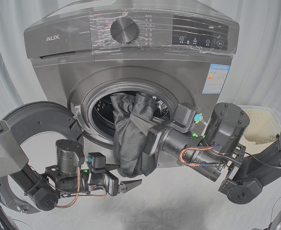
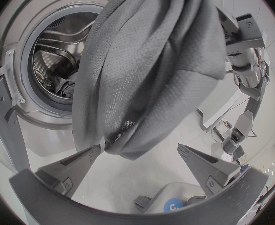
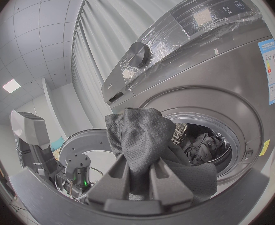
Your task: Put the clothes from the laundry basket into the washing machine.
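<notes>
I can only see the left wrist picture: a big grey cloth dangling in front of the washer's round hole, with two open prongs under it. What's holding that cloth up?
Observer: The other arm's claw, the right gripper, is shut on the grey garment near its top. The right wrist view shows this.
Operator: Is any of it inside?
Observer: In the head view its top sits at the mouth of the washing machine opening. The rest hangs down the front, below the rim.
Operator: And where's the laundry basket?
Observer: The laundry basket stands on the robot's right of the machine. The part in sight holds no clothes.
</notes>
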You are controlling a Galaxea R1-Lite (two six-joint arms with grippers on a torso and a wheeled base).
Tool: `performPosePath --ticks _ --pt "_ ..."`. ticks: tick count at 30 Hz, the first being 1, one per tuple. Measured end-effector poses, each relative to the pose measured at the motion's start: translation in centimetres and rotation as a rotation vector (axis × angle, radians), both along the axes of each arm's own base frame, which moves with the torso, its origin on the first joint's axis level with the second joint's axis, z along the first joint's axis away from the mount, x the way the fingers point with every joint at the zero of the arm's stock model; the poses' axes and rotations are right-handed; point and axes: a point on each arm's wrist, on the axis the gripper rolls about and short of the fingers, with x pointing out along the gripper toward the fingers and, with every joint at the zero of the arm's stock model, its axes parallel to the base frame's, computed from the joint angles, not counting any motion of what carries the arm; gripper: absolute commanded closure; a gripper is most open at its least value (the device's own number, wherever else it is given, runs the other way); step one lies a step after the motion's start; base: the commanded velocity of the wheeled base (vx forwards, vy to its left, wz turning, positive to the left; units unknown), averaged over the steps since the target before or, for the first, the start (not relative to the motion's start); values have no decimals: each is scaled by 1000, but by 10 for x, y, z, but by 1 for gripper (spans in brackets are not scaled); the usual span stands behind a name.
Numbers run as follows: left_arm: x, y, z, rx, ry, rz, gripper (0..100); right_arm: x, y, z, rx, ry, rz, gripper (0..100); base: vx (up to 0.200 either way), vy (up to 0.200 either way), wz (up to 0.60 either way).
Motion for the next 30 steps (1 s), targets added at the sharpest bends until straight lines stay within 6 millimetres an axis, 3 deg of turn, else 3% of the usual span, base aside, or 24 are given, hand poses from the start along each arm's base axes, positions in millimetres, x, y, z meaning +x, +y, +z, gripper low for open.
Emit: performPosePath --ticks 8,9,21,30 --pt "12 -7 -5 -16 -59 39 0 -1 0 0 4 -7 2 100 0 0 0" --pt "14 -8 -6 -21 -69 43 100 -1 0 0 4 -8 2 100 0 0 0" --pt "13 -13 -7 -55 -108 38 100 -1 -1 -1 1 -7 0 100 0 0 0" --pt "-23 -19 13 -116 -141 -44 100 3 -4 -8 -18 8 -14 100 0 0 0"
